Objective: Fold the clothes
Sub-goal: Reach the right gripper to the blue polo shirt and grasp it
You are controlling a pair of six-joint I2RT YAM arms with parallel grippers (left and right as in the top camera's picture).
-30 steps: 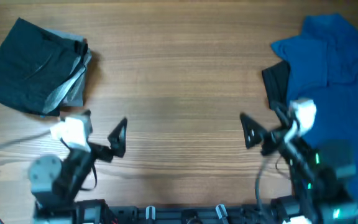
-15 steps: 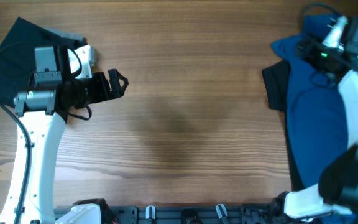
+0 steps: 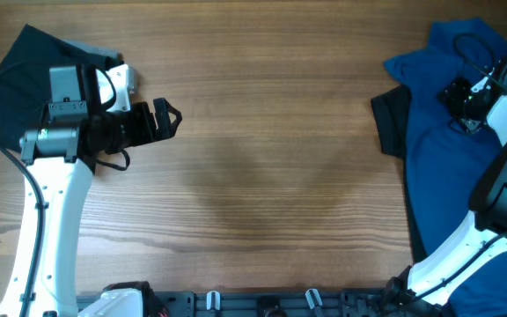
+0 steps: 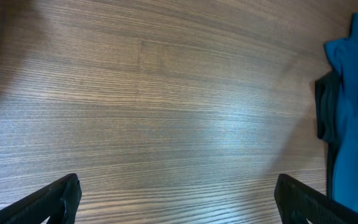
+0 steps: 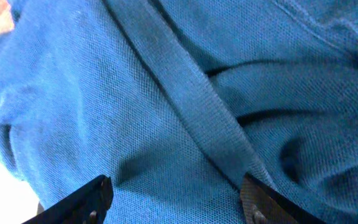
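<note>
A medium-blue polo shirt (image 3: pixel 451 150) lies crumpled at the table's right side, on top of a black garment (image 3: pixel 389 119). My right gripper (image 3: pixel 459 97) hangs open just above the blue shirt's folds (image 5: pixel 166 124), holding nothing. A folded black and grey garment (image 3: pixel 16 79) lies at the far left. My left gripper (image 3: pixel 167 119) is open and empty over bare wood beside that stack. The left wrist view shows the blue shirt (image 4: pixel 353 112) and the black garment (image 4: pixel 325 112) far off at the right edge.
The wooden table (image 3: pixel 262 167) spans the view. The left arm (image 3: pixel 51 194) reaches up from the near left. The right arm (image 3: pixel 500 185) rises along the right edge over the blue shirt.
One second ago both arms were high at the near edge. They then swung out to the piles. In the last half second the right gripper dropped lower onto the blue shirt; the left arm stayed still.
</note>
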